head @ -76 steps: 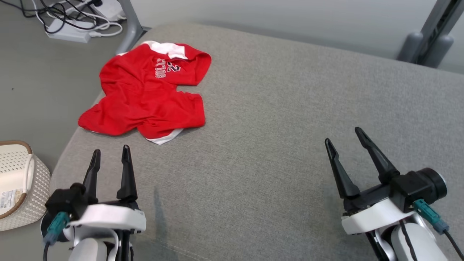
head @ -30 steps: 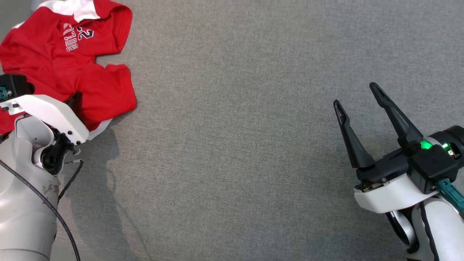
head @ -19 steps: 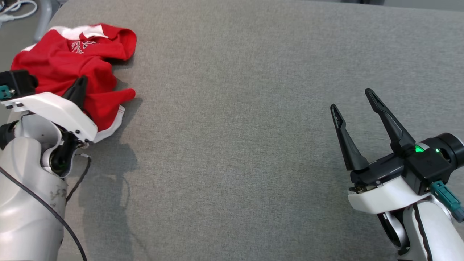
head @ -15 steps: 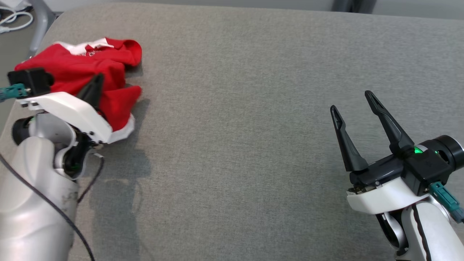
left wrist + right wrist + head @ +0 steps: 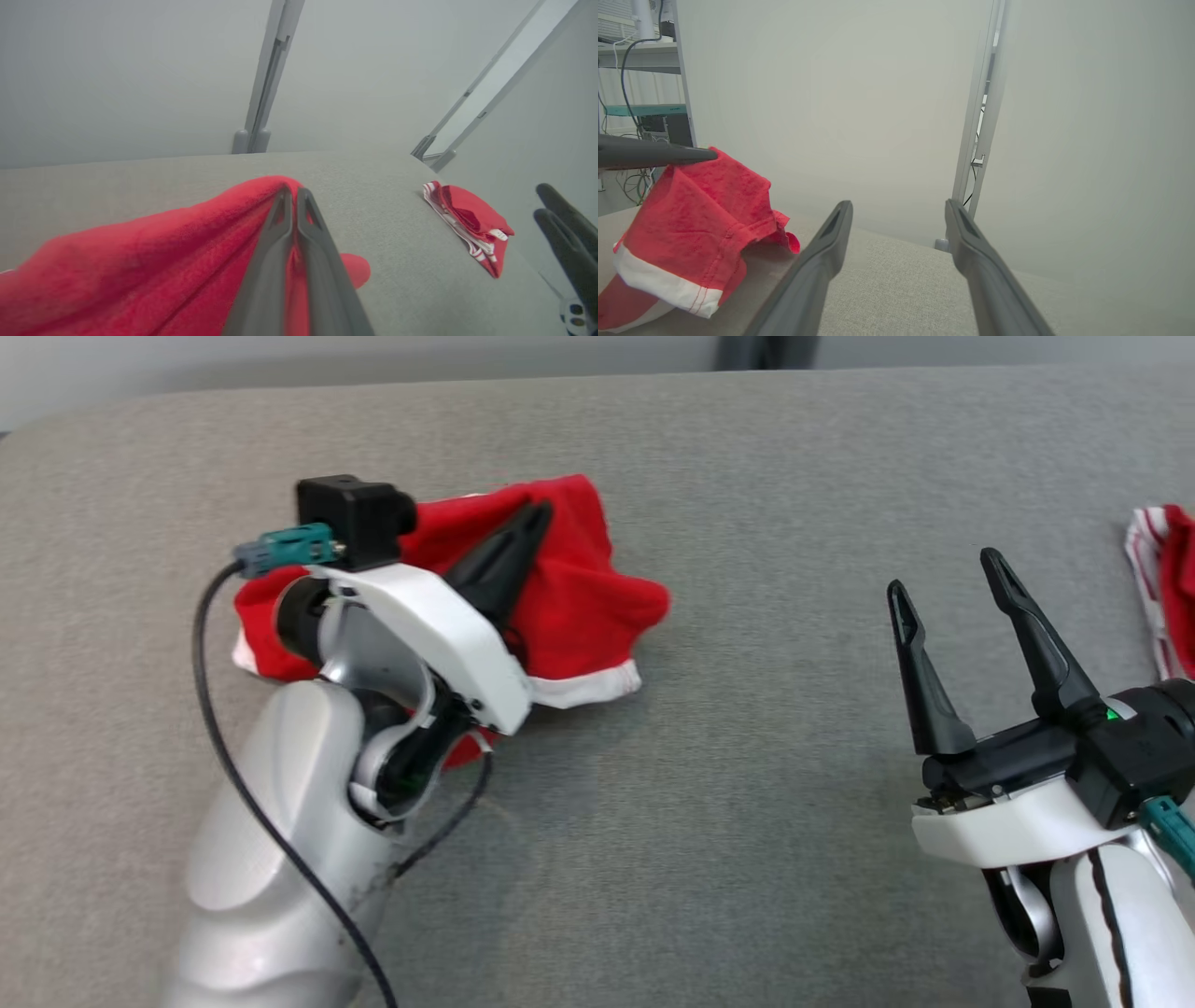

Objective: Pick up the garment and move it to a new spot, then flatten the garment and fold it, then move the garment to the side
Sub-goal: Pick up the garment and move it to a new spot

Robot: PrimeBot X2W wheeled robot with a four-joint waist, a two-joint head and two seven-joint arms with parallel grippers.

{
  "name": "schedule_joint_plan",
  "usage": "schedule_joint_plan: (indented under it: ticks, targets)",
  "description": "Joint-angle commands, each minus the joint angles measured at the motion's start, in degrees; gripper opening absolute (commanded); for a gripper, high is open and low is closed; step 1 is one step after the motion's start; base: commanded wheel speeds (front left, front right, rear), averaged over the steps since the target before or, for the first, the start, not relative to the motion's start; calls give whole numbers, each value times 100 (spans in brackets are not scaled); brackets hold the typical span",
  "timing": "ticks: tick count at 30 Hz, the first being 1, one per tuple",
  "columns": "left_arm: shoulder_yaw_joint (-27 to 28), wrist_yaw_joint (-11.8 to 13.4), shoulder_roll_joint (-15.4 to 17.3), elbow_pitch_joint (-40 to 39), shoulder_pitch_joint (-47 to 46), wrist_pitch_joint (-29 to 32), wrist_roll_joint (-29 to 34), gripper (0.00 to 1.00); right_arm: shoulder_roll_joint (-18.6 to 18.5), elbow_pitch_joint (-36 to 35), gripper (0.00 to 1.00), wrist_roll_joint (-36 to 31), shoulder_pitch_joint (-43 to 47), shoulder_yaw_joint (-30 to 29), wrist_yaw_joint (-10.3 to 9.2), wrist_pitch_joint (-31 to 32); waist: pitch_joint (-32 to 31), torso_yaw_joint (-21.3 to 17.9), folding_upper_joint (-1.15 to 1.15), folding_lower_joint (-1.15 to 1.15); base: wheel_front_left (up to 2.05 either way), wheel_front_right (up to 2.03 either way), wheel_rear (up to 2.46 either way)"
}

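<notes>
The garment (image 5: 597, 607) is a red shirt with a white hem, bunched and partly lifted off the grey padded table (image 5: 747, 821). My left gripper (image 5: 539, 511) is shut on a fold at its top; in the left wrist view the gripper (image 5: 293, 192) pinches the red garment (image 5: 154, 261), which drapes down to the left. My right gripper (image 5: 943, 586) stands open and empty at the lower right, well apart from the cloth. In the right wrist view my right gripper (image 5: 899, 205) is open, with the hanging garment (image 5: 700, 219) to its left.
A second red-and-white garment (image 5: 1167, 579) lies folded at the table's right edge, also seen as a folded red garment (image 5: 472, 224) in the left wrist view. Grey frame posts (image 5: 261, 93) rise behind the table. A shelf with cables (image 5: 640, 79) stands at the far left.
My left gripper closed on the red garment near the table's left edge and has carried it, bunched, rightward toward the middle. The head camera has turned along. My right gripper stayed open.
</notes>
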Motion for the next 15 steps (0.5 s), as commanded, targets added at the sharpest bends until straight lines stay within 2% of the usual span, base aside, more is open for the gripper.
schedule_joint_plan:
  ticks: [1,7,11,12,13,14,15]
  targets:
    - [-97,62,-36,-75,-27,4,-36,0,-3,14,100,-28,-57,-61,-4,-37,79,-290,0,0,0,0,0]
    - [-776,349,-120,-263,-11,-149,-145,0,112,56,100,-15,-32,-215,-4,-95,199,-824,0,0,0,0,0]
    - [-1329,546,-117,-251,-27,-367,-291,0,154,71,100,-32,2,-328,-4,-125,255,-995,0,0,0,0,0]
    - [-1456,602,-114,-180,-42,-419,-232,15,163,76,100,-41,7,-345,-4,-129,260,-1013,0,0,0,0,0]
    - [-1573,636,-114,-87,-57,-435,-148,80,170,79,100,-42,9,-359,-4,-130,260,-1025,0,0,0,0,0]
    - [-1654,664,-115,6,-53,-446,-102,100,178,82,100,-54,9,-365,-4,-124,256,-1033,0,0,0,0,0]
    - [-1702,680,-120,78,-52,-497,-46,100,183,87,100,-67,7,-374,-4,-126,249,-1033,0,0,0,0,0]
